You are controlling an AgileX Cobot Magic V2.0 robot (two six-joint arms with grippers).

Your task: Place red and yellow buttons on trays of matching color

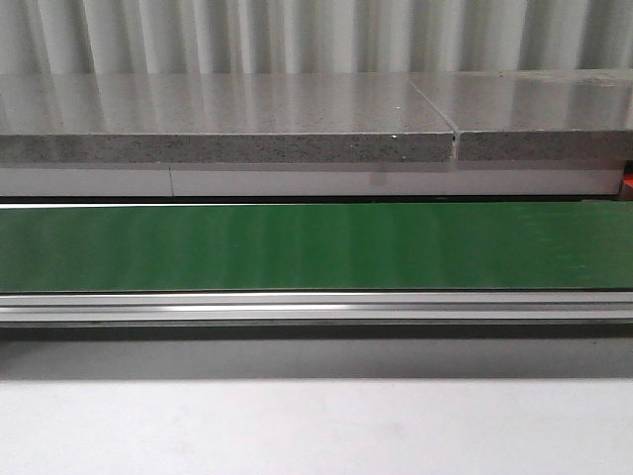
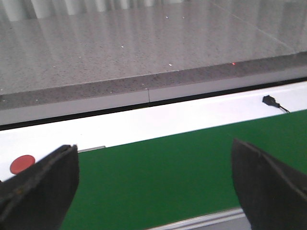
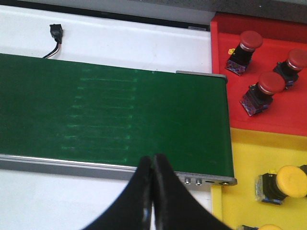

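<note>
Buttons point(image 3: 264, 89): three red, two yellow.

I've got the white table point(image 3: 120, 43) carrying the green conveyor belt point(image 1: 316, 247), nothing riding on it. At the belt's end sit the red tray point(image 3: 268, 115) with three red buttons point(image 3: 265, 86), and beside it the yellow tray point(image 3: 249, 158) with yellow buttons point(image 3: 290, 181).

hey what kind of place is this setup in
Likely a lab or factory-style sorting station: a green conveyor belt, a red tray and a yellow tray holding push buttons, and a stone-like counter behind.
</note>
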